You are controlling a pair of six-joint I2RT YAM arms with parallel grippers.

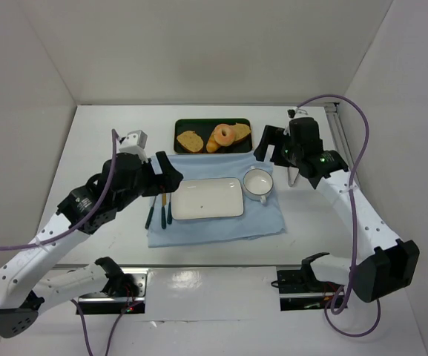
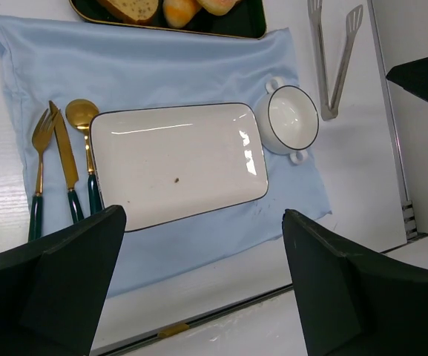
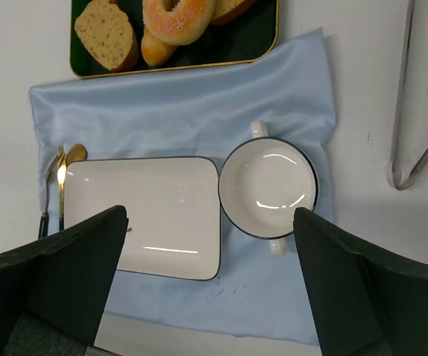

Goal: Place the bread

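The bread (image 1: 223, 135) is a golden-brown glazed ring lying in a dark green tray (image 1: 214, 122) at the back, on top of a long roll and between toast slices. It also shows at the top of the right wrist view (image 3: 178, 16). My right gripper (image 1: 270, 144) hangs open and empty just right of the tray, above the white cup (image 1: 258, 182); its jaws (image 3: 210, 215) stand wide apart. My left gripper (image 1: 169, 173) is open and empty over the left end of the white rectangular plate (image 1: 208, 199); its jaws (image 2: 202, 215) stand wide apart.
A light blue cloth (image 1: 214, 226) lies under the plate and cup. A fork, knife and spoon (image 1: 159, 211) lie left of the plate. Metal tongs (image 1: 294, 176) lie on the table right of the cup. White walls close in the back and sides.
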